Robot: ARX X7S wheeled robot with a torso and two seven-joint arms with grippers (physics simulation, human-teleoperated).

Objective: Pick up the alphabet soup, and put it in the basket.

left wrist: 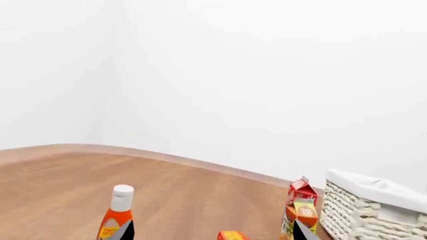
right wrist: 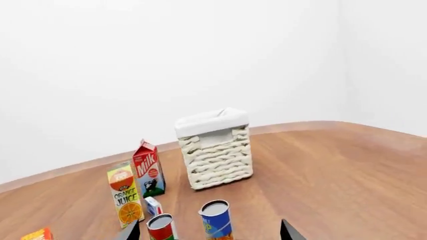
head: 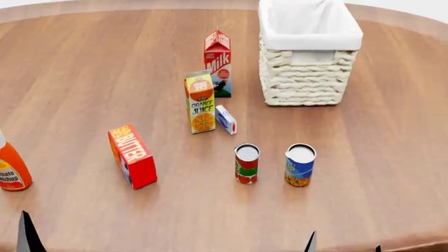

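Note:
The alphabet soup [head: 299, 165] is a small blue can with a silver top. It stands upright on the wooden table, in front of the cream wicker basket [head: 308, 79] with its white cloth lining. My right gripper [right wrist: 210, 234] is open and empty, and the alphabet soup [right wrist: 217, 220] stands a short way ahead between its finger lines. In the head view the right gripper [head: 344, 247] shows only as two dark tips at the near table edge. My left gripper [left wrist: 213, 235] is open too, far off to the left, with one fingertip [head: 28, 236] in sight.
A red-and-green can [head: 246, 164] stands just left of the soup. Behind it are a small blue-white box [head: 225, 119], an orange juice carton [head: 200, 102] and a milk carton [head: 218, 63]. A red butter box [head: 131, 156] and an orange bottle [head: 10, 170] stand further left.

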